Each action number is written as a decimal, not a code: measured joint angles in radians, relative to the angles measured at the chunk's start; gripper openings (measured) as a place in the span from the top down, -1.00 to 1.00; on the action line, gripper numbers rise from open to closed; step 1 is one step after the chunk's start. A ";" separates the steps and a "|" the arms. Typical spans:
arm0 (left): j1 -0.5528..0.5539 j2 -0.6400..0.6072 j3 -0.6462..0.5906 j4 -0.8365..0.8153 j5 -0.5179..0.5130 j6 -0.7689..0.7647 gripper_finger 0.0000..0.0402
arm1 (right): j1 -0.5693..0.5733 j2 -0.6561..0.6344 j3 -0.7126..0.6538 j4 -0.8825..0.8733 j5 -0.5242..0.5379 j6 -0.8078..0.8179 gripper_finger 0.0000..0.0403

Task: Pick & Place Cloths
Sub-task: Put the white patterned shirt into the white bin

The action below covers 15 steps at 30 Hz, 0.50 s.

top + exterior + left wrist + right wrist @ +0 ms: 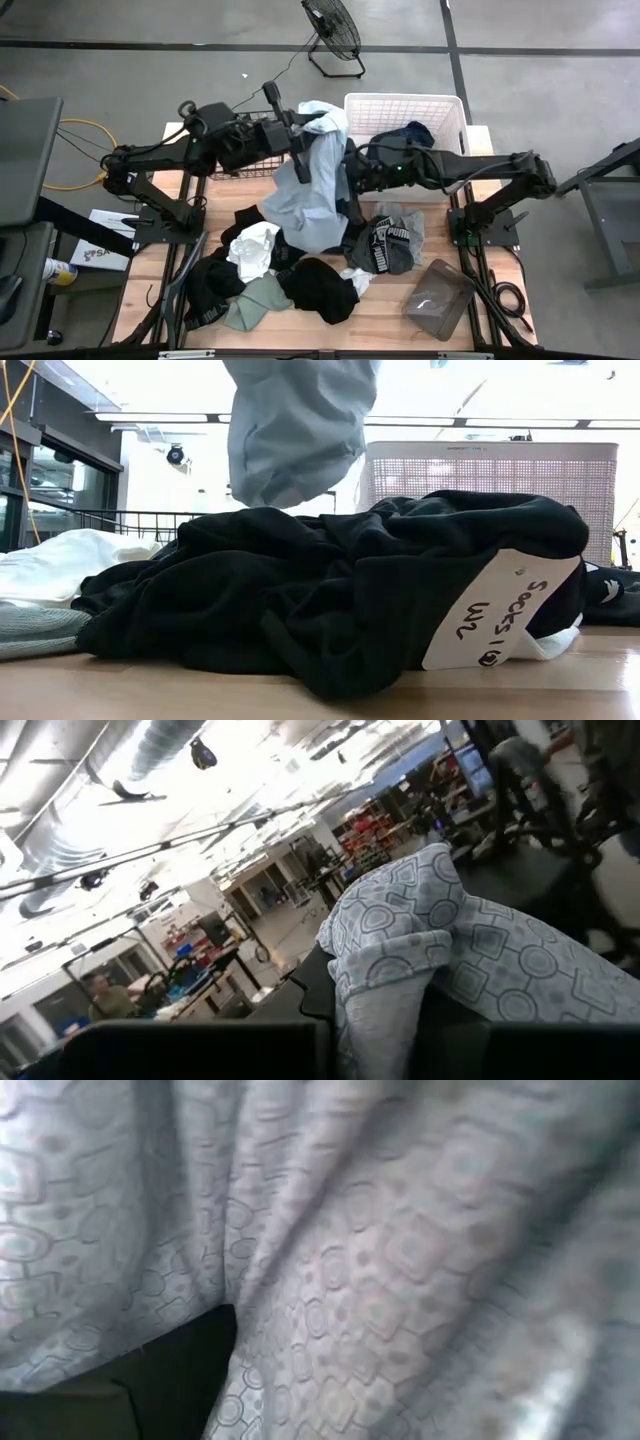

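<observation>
**Pale blue shirt hangs between 2 arms beside the white basket**

The pale blue shirt (pixel 318 185) hangs in the air just beside the white laundry basket (pixel 405 112), on its left-arm side. The left end effector (pixel 297 140) is clamped together on the shirt's upper edge, and the cloth drapes down from that pinch in long folds toward the pile. The right end effector (pixel 348 172) sits against the hanging fabric on the basket side, mostly hidden by it; its fingers stand wide apart, and I judge that it holds nothing yet.

The shirt looks light, limp and thin. It will sag, swing and fold over whatever is under it, and a single pinch lets most of it trail. A second hold is best taken on a bunched fold or hem well down from the first, so that the tail lifts clear of the basket's rim.

The other cloths lie on the tabletop (pixel 395 320) farther from the basket: black pieces (pixel 322 288), a white one (pixel 254 248), a sage green one (pixel 258 303) and a grey printed one (pixel 388 245). A navy garment (pixel 408 135) already lies inside the basket.
</observation>
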<state>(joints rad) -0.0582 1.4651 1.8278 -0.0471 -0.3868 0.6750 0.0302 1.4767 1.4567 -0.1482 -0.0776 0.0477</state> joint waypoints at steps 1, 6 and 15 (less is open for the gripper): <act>0.000 0.000 0.004 -0.001 0.003 0.000 0.90 | 0.001 0.001 0.000 0.015 -0.009 0.018 -0.94; 0.000 -0.001 0.011 0.006 0.026 -0.005 0.90 | 0.001 0.001 0.000 0.099 -0.031 0.079 -0.77; 0.000 -0.001 0.011 0.000 0.046 -0.033 0.90 | 0.003 0.002 -0.001 0.126 -0.039 0.113 0.04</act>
<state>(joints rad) -0.0586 1.4639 1.8389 -0.0467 -0.3412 0.6416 0.0334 1.4788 1.4555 -0.0222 -0.1163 0.1610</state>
